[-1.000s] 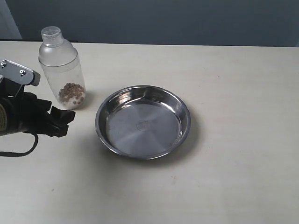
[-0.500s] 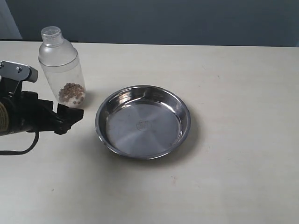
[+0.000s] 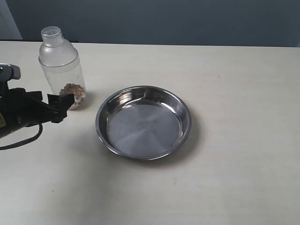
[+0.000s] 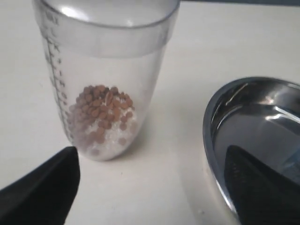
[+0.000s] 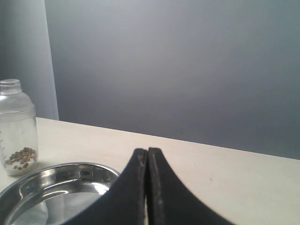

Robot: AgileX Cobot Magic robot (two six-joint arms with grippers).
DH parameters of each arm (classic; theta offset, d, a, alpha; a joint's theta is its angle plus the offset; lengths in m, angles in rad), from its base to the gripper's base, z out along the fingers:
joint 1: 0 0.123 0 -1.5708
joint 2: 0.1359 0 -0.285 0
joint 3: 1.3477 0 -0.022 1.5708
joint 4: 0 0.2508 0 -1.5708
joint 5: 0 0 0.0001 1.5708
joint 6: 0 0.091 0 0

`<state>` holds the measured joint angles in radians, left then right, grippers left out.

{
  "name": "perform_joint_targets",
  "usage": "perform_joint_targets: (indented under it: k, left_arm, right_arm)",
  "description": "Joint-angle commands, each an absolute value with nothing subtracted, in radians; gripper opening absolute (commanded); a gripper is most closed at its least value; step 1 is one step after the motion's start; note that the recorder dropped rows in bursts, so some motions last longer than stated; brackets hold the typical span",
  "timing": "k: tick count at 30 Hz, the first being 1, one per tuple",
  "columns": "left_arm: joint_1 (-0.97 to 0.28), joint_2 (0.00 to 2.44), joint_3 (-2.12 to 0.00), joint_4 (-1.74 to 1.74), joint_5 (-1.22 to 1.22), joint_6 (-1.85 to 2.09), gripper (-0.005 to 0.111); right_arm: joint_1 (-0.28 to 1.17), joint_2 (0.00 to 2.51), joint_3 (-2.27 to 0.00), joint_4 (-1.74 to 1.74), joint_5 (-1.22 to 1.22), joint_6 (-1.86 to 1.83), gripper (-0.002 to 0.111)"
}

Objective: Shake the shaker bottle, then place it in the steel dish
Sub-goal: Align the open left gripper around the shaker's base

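Exterior view: one shaker bottle (image 3: 62,70), one steel dish (image 3: 140,126). Bottle upright, long axis vertical, cap up, standing on the table at 10 o'clock of the dish, apart from it. Left gripper (image 3: 60,101) near bottle's base, at its 7 o'clock, jaws spread wide, holding nothing. Right gripper (image 5: 147,154) fingers pressed together, empty. Cream table (image 3: 234,84); grey-blue wall (image 3: 187,18) behind.

My left gripper (image 3: 55,101) shifts toward twelve o'clock, up to the bottle (image 3: 62,70); one fingertip now overlaps its base at six o'clock.
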<state>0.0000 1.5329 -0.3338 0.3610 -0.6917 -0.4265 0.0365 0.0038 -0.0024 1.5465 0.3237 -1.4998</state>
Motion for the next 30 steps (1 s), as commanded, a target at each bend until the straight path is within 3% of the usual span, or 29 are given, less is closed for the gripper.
perform_joint_targets:
  k: [1,7,12,20,30]
  left_arm:
    - [-0.002,1.542,-0.279,0.296,-0.902,-0.380,0.078]
    - [-0.002,1.576,-0.212,0.251,-1.085,-0.239,0.078]
    - [-0.002,1.746,-0.234,0.224,-1.221,-0.159,0.078]
    - [-0.002,1.856,-0.281,0.152,-1.221,-0.074,0.079]
    - [-0.002,1.908,-0.364,0.188,-1.221,-0.150,0.094]
  right_arm:
    - [0.040,0.000,0.000,1.545,0.325,-1.499,-0.001]
    - [0.040,0.000,0.000,1.545,0.323,-1.499,-0.001]
    - [0.040,0.000,0.000,1.545,0.323,-1.499,-0.001]
    - [0.040,0.000,0.000,1.545,0.323,-1.499,-0.001]
    - [0.040,0.000,0.000,1.545,0.325,-1.499,-0.001]
